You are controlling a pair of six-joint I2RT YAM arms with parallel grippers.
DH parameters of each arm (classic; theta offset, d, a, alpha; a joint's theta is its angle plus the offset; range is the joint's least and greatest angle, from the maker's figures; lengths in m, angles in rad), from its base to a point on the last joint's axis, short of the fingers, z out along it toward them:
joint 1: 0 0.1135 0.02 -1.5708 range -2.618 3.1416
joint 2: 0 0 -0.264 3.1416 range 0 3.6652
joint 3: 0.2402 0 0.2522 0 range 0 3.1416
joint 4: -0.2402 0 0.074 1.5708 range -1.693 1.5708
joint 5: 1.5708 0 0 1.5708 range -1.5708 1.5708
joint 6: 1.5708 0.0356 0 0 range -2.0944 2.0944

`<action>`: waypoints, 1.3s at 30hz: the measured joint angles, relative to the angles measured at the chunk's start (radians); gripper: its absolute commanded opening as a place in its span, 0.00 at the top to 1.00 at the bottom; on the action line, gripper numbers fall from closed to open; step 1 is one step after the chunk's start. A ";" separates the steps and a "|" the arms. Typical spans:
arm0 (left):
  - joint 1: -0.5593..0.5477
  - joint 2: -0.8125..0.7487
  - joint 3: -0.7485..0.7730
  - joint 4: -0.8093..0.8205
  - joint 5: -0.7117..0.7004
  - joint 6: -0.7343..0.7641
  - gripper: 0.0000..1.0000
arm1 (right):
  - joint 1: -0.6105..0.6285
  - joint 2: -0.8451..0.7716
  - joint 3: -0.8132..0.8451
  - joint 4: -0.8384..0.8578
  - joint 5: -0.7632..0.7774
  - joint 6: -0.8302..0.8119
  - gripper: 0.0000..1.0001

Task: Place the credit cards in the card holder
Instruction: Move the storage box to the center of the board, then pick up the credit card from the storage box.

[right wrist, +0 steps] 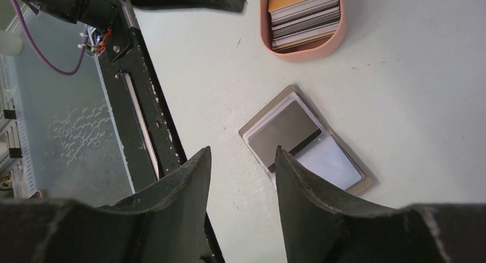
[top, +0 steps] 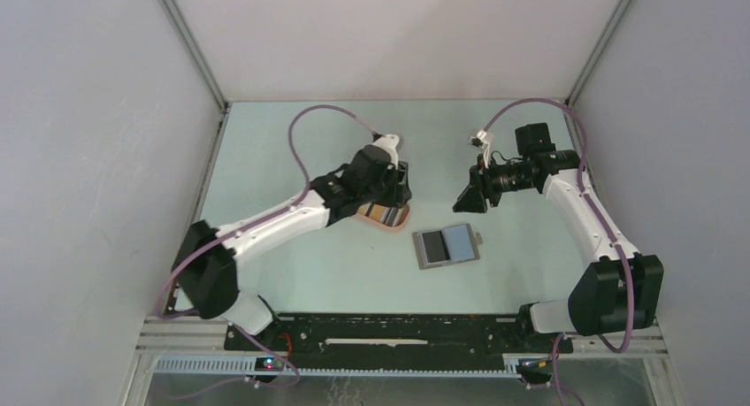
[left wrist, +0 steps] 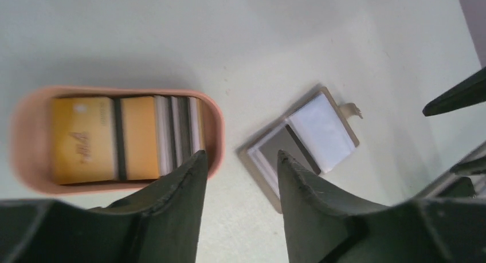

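The credit cards (left wrist: 103, 138) lie stacked in a peach-orange oval tray (left wrist: 215, 131): a yellow-orange one on top, and dark ones with silvery-white stripes (left wrist: 177, 131) fanned beside it. They also show in the right wrist view (right wrist: 304, 14). The card holder (top: 447, 245) lies open and flat on the table, one half dark grey and one half pale blue, with a small tab (left wrist: 352, 109). My left gripper (left wrist: 240, 157) is open and empty, hovering above the table between the tray and the card holder (left wrist: 312, 140). My right gripper (right wrist: 242, 151) is open and empty, raised above the card holder (right wrist: 304, 140).
The tray (top: 389, 225) sits left of the card holder, partly under my left gripper (top: 395, 196). My right gripper (top: 464, 201) hangs just behind the holder. The black base rail (right wrist: 143, 102) runs along the table's near edge. Grey walls enclose the table.
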 measured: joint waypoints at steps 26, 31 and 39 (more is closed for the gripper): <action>0.357 0.363 0.213 -0.253 -0.080 0.546 0.59 | 0.005 0.003 -0.003 0.002 -0.007 -0.001 0.47; 0.373 0.376 0.219 -0.262 -0.056 0.521 0.75 | 0.005 0.008 -0.003 0.002 -0.007 -0.001 0.47; 0.375 0.339 0.116 -0.195 -0.037 0.412 0.93 | 0.006 0.012 -0.003 0.002 -0.007 -0.001 0.47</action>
